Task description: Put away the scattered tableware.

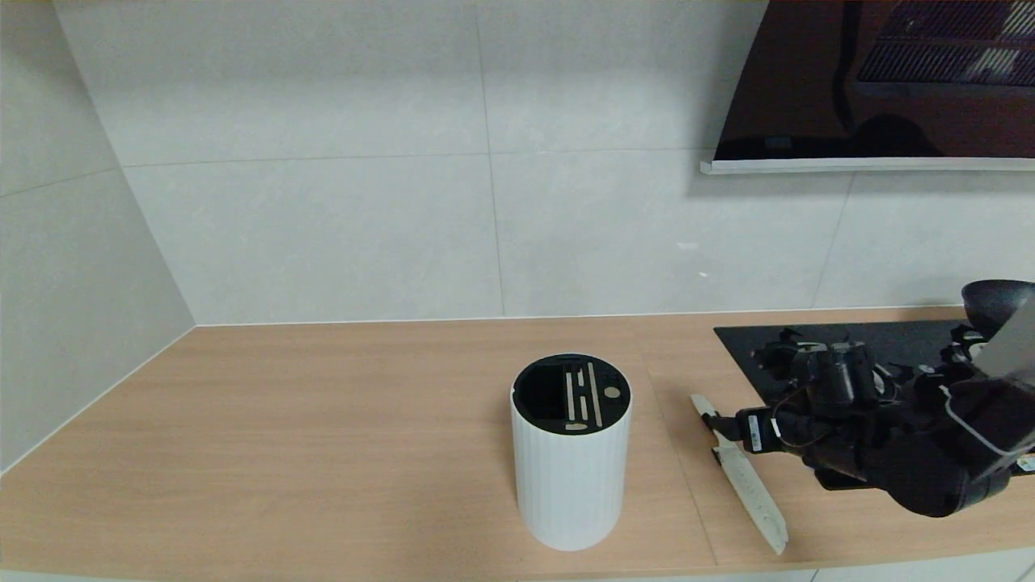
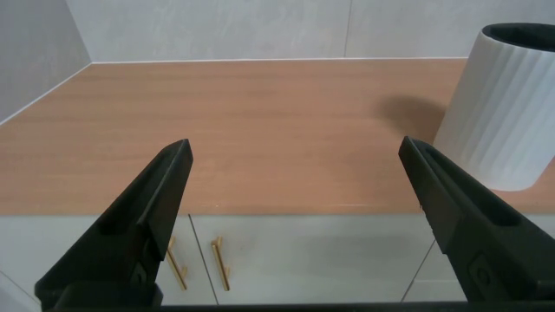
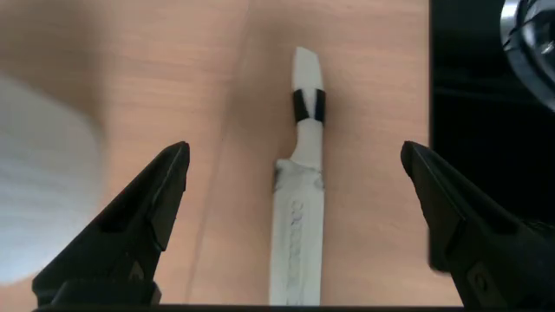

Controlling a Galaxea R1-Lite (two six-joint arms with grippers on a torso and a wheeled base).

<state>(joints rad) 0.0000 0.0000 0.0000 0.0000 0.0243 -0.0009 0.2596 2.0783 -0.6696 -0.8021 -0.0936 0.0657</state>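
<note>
The right gripper point(image 3: 295, 154) has its fingers point(image 3: 143, 221) spread wide, holding nothing. They sit on either side of a white knife point(image 3: 299, 234) with a black band, lying flat on the table point(image 1: 323, 420). One end of the knife is cut off at the wrist view's edge. The left gripper point(image 2: 295, 147) is open and empty over the table's front edge. A ribbed white holder point(image 1: 571, 477) with a slotted black top stands left of the knife. The table is wood-grain, with a glossy black cooktop point(image 1: 776, 339) and a pale tiled wall point(image 1: 323, 202).

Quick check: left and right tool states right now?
Left tool: open, empty.
Right tool: open, holding nothing; the white knife lies on the counter beneath it.
</note>
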